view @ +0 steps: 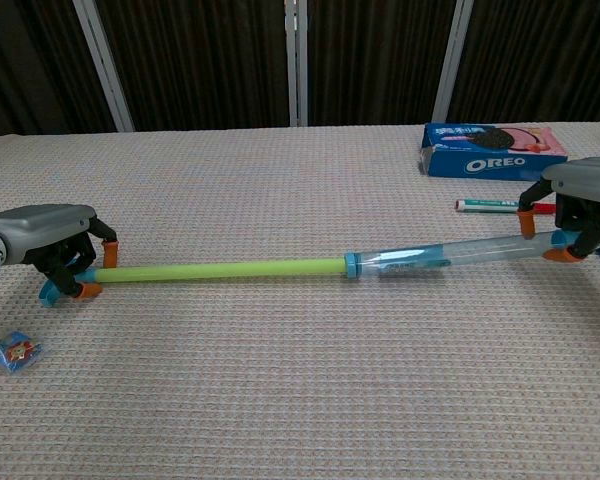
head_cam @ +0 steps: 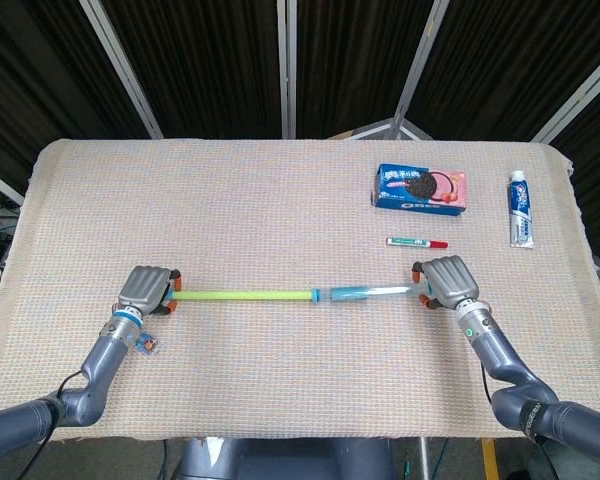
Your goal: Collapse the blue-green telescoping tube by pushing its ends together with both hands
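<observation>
The telescoping tube lies extended across the table's near half. Its yellow-green inner section [head_cam: 242,296] [view: 225,270] is on the left and its clear blue outer section [head_cam: 365,293] [view: 450,257] on the right. My left hand [head_cam: 147,290] [view: 42,235] wraps the tube's blue left end cap, with orange fingertips above and below the green section. My right hand [head_cam: 445,279] [view: 583,192] grips the clear section's right end, with a fingertip on either side of it. Both end caps are mostly hidden under the hands.
A small blue packet [head_cam: 150,344] [view: 13,352] lies just in front of my left hand. An Oreo box [head_cam: 421,187] [view: 492,150], a red-and-green marker [head_cam: 417,242] [view: 490,205] and a toothpaste tube [head_cam: 520,208] lie at the back right.
</observation>
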Controlling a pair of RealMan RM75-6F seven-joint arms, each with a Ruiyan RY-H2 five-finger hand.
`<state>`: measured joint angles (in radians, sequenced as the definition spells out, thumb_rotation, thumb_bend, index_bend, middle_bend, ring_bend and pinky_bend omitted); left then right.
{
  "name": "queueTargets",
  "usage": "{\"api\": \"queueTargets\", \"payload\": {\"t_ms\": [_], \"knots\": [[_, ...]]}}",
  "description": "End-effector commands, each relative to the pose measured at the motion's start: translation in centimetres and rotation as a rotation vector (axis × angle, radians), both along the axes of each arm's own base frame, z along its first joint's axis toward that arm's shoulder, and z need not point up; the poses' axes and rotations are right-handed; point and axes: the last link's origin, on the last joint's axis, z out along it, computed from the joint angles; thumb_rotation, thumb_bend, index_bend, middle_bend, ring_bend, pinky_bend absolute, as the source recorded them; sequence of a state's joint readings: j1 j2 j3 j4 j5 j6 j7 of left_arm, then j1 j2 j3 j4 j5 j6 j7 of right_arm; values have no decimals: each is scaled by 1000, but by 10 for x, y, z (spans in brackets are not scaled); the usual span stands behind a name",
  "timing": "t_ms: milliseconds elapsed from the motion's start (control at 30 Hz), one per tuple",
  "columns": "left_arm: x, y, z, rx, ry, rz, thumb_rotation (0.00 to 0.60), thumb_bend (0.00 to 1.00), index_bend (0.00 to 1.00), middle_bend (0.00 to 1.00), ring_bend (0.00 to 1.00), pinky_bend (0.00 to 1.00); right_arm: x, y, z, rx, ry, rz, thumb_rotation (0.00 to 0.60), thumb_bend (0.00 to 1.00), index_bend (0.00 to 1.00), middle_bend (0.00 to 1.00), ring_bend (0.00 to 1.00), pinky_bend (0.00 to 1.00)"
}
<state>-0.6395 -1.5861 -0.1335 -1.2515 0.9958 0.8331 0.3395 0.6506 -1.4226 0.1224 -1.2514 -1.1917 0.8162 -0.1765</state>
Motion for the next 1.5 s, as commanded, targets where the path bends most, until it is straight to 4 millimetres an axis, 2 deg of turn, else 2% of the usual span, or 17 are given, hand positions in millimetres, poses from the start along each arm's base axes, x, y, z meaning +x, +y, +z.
{"api": "queueTargets", "payload": {"t_ms": [33,133,267,600,667,800,1500], "knots": [[0,0,0,3,-5,1,600,371,547,806,787,950,0,0,0,-1,-1,1,600,430,717,1000,1000,1000],[1,1,0,10,-15,2,600,422,608,806,787,950,0,0,1,-1,-1,1,600,429,718,1000,1000,1000],[3,2,5,28,-28,-5,600,432,678,806,787,950,0,1,2,-4,-4,6,600,431,719,1000,1000,1000],[24,9,9,40,-69,-17,600,433,735,806,787,950,15,4,5,-2,-43,20,600,455,722,1000,1000,1000],[36,10,6,34,-79,-30,600,433,737,806,786,950,24,4,4,1,-65,26,600,465,723,1000,1000,1000],[47,11,1,28,-74,-35,600,433,743,806,787,950,32,5,3,-1,-82,23,600,466,724,1000,1000,1000],[79,14,-17,6,-93,-53,600,433,749,807,787,950,55,6,-15,18,-100,44,600,473,728,1000,1000,1000]]}}
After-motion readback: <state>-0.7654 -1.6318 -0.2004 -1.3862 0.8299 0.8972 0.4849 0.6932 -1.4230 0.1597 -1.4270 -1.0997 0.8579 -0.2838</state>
